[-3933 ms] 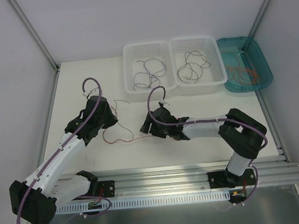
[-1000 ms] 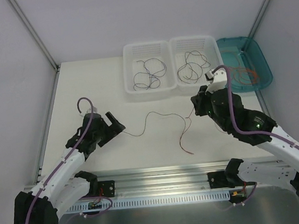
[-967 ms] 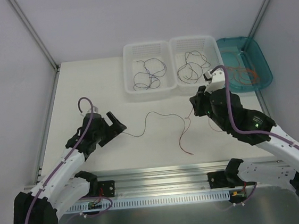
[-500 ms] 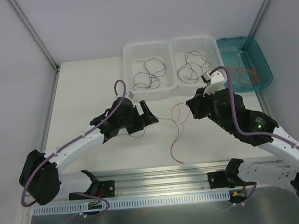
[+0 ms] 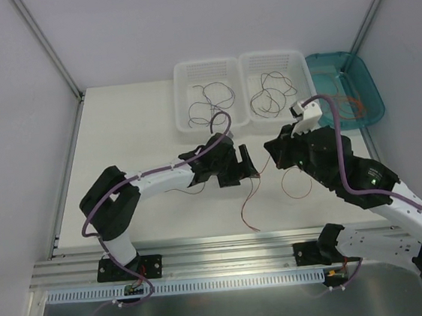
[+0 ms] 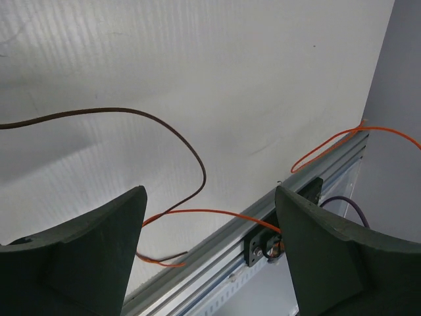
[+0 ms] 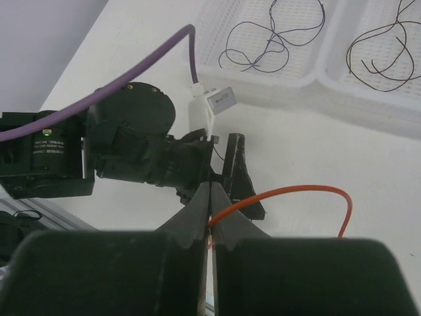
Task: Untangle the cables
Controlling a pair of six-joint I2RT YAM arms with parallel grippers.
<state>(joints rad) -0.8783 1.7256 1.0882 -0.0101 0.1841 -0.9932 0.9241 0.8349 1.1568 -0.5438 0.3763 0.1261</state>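
A thin orange cable (image 7: 304,190) is pinched in my right gripper (image 7: 210,220), which is shut on it above the table. In the top view this cable (image 5: 243,213) hangs down from the right gripper (image 5: 271,156) and trails toward the front rail. My left gripper (image 5: 248,166) has reached in right beside it. In the left wrist view, the left gripper (image 6: 210,194) stands open, and the orange cable (image 6: 217,212) runs across the gap between its fingers without being clamped. A dark cable (image 6: 191,151) curves over the table just beyond.
Two white baskets (image 5: 177,101) (image 5: 314,94) at the back hold loose dark cables. A teal tray (image 5: 377,103) to their right holds orange ones. An aluminium rail (image 5: 228,248) runs along the near table edge. Grey walls close in both sides.
My left arm has swung far to the right, up to the right gripper, and its jaws have opened wide. The right gripper has shut on the orange cable, whose slack shifted.
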